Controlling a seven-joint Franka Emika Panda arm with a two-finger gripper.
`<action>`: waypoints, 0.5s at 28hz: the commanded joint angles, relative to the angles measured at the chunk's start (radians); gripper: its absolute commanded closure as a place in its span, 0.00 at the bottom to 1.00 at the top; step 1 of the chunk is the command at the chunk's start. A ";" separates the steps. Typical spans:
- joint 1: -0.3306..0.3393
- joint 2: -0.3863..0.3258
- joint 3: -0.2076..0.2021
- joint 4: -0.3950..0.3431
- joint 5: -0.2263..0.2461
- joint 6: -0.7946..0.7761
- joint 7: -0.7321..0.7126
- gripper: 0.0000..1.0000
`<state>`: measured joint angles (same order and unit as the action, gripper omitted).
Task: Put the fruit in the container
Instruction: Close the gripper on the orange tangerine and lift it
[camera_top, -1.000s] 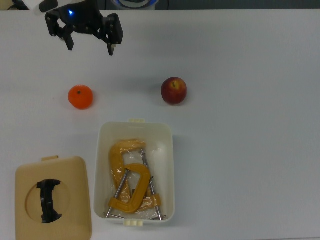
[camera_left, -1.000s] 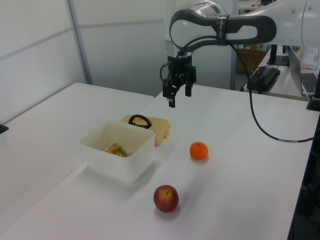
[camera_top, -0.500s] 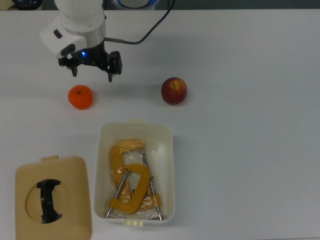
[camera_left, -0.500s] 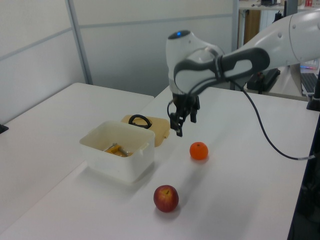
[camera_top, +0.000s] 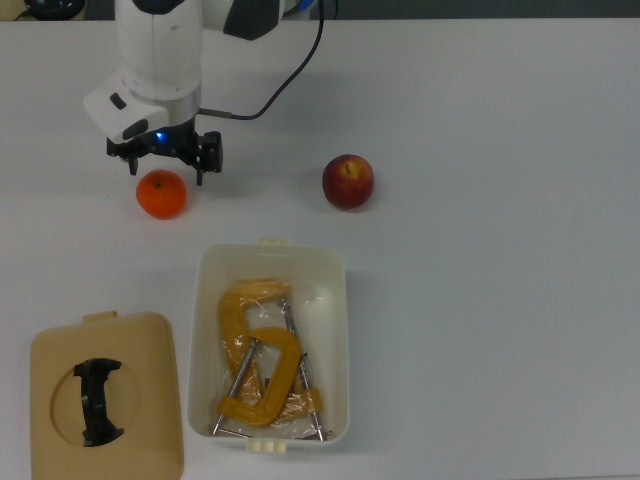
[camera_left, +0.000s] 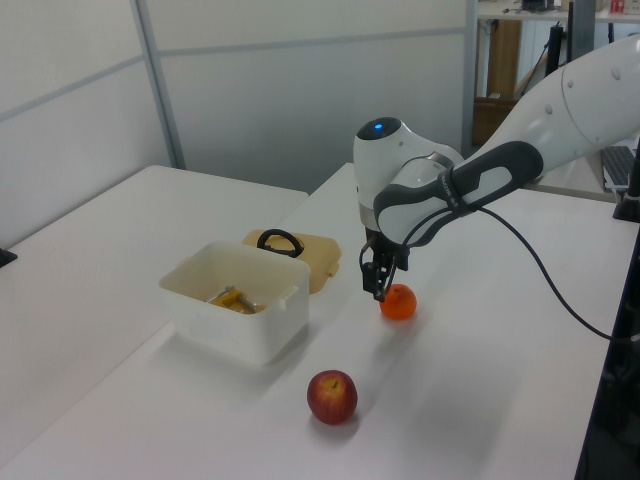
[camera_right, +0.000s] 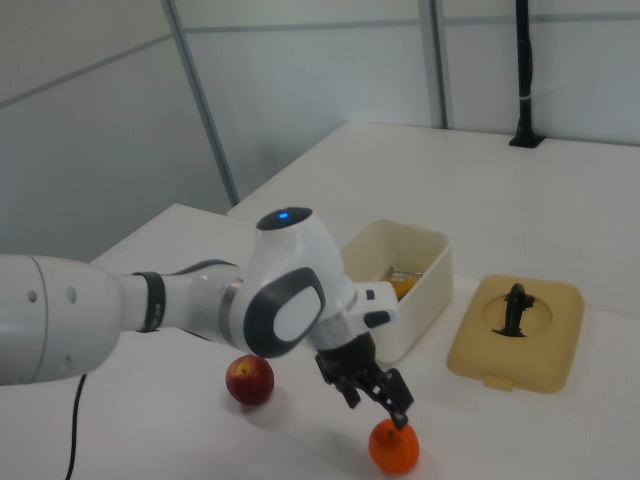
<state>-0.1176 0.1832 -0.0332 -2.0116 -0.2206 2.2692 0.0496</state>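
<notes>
Since a second ago the gripper (camera_top: 165, 168) has come down from high over the far left of the table (camera_top: 500, 330) to hang just above the orange (camera_top: 161, 194), its two black fingers spread wider than the fruit and holding nothing; the orange, the apple, the tub and the lid lie where they lay before. Going left to right in the top view: the flat tan lid (camera_top: 107, 396) with its black handle (camera_top: 97, 401) sits at the near left corner, its lower edge cut off by the frame. Far of it is the orange, with the gripper over its far side. The cream-white tub (camera_top: 270, 345) stands near the middle with its long side running near to far. Inside it lie yellow clamps (camera_top: 262, 365) with metal bars, overlapped so that their number is hard to tell; two yellow bows can be made out. The dark-red apple (camera_top: 348, 182) rests on the table far of the tub's right corner, well apart from the orange. So there are two fruits, both outside the tub, one tub and one lid. No writing or label can be read anywhere; a small blue light glows on the arm (camera_top: 158, 60) above the gripper. In the left view the fingers hide part of the orange's left side, and in the right view they reach down to its top.
</notes>
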 joint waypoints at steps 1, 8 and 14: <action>0.007 0.045 -0.031 -0.015 -0.049 0.078 0.009 0.00; 0.010 0.076 -0.034 -0.030 -0.108 0.090 0.019 0.00; 0.012 0.081 -0.034 -0.036 -0.128 0.093 0.019 0.00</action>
<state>-0.1147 0.2790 -0.0599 -2.0200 -0.3127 2.3331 0.0496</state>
